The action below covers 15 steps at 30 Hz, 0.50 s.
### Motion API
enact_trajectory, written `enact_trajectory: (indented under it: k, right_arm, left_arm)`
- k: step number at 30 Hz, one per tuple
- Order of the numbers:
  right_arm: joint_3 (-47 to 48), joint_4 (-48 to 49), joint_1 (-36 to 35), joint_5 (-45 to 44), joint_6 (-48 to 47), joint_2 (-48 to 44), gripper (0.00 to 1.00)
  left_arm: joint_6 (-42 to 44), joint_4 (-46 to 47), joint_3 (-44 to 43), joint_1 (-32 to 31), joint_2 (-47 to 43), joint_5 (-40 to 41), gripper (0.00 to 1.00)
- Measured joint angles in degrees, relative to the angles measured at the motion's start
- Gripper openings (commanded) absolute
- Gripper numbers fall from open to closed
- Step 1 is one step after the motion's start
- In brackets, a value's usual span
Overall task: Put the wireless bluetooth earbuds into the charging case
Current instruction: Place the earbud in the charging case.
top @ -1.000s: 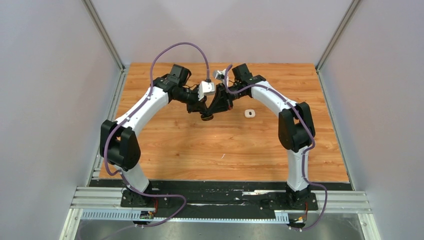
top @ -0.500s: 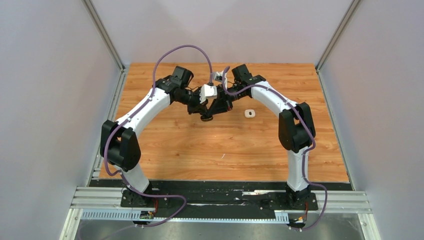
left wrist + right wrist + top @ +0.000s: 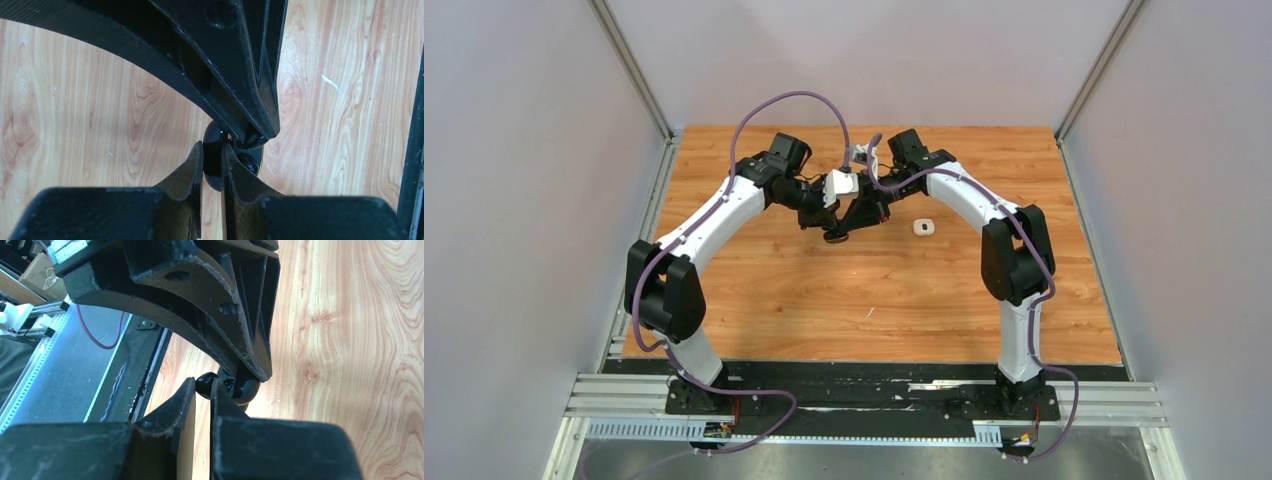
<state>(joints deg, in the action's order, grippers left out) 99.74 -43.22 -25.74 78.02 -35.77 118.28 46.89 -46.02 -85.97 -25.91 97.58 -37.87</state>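
Both grippers meet above the middle of the table. My left gripper (image 3: 832, 230) (image 3: 212, 146) is shut on the upright edge of a glossy black charging case (image 3: 214, 159), held open above the wood. One dark well (image 3: 248, 163) of the case shows. My right gripper (image 3: 848, 226) (image 3: 202, 383) is shut on a small black earbud (image 3: 206, 385) and holds it at the case's open face (image 3: 245, 388). In the left wrist view the right fingertips (image 3: 252, 131) press down over the case. Whether the earbud sits in its well is hidden.
A small white rounded case (image 3: 924, 228) lies on the wooden table (image 3: 874, 300) to the right of the grippers. Grey walls close in the left, right and back. A black rail and metal frame (image 3: 75, 375) run along the near edge.
The left wrist has turned and shifted a little toward the right gripper, and its purple cable has moved with it. The grippers stay together on the black case.
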Motion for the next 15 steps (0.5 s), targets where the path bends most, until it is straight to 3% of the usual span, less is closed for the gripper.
enact_trajectory:
  k: [15]
  right_arm:
    - [0.8,-0.9,-0.2,-2.6,0.7,0.0,0.02]
  left_arm:
    - [-0.1,0.1,0.0,0.0,0.0,0.0,0.00]
